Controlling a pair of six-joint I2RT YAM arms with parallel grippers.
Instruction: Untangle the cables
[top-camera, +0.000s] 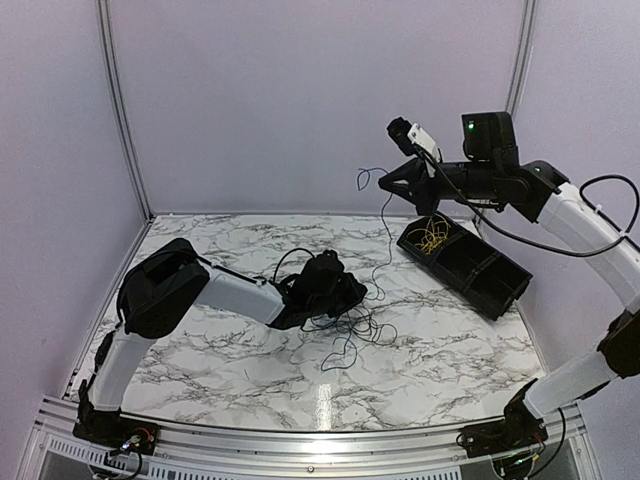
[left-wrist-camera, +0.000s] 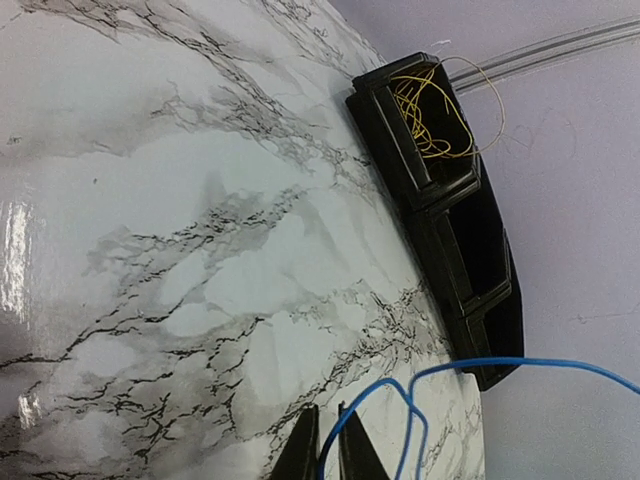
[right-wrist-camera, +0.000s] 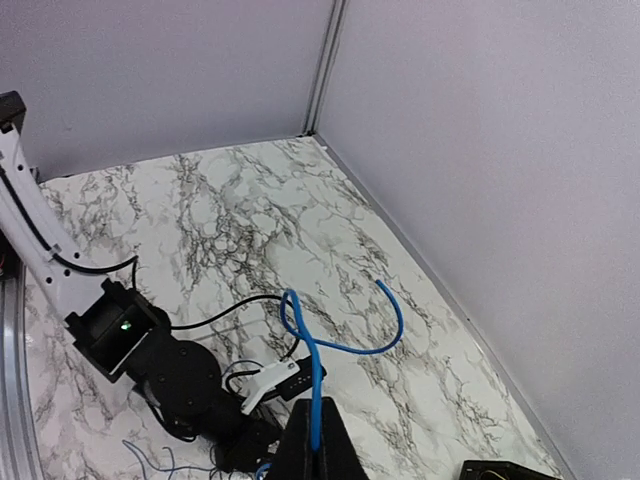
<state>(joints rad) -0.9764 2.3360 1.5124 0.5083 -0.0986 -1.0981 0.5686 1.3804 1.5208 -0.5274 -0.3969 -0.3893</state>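
The right gripper (top-camera: 385, 182), raised above the far end of the long black plastic compartment tray (top-camera: 497, 285), is clamped on a thin blue wire (right-wrist-camera: 316, 390). That end compartment holds a coil of thin yellow wire (top-camera: 432, 238). The blue wire hangs down to a loose tangle of thin black and blue wires (top-camera: 350, 325) on the white marble-patterned surface (top-camera: 220, 350), left of the tray in the top view. The left gripper (left-wrist-camera: 328, 430) sits low at the tangle, jaws almost together, opening around a blue strand (left-wrist-camera: 520, 360).
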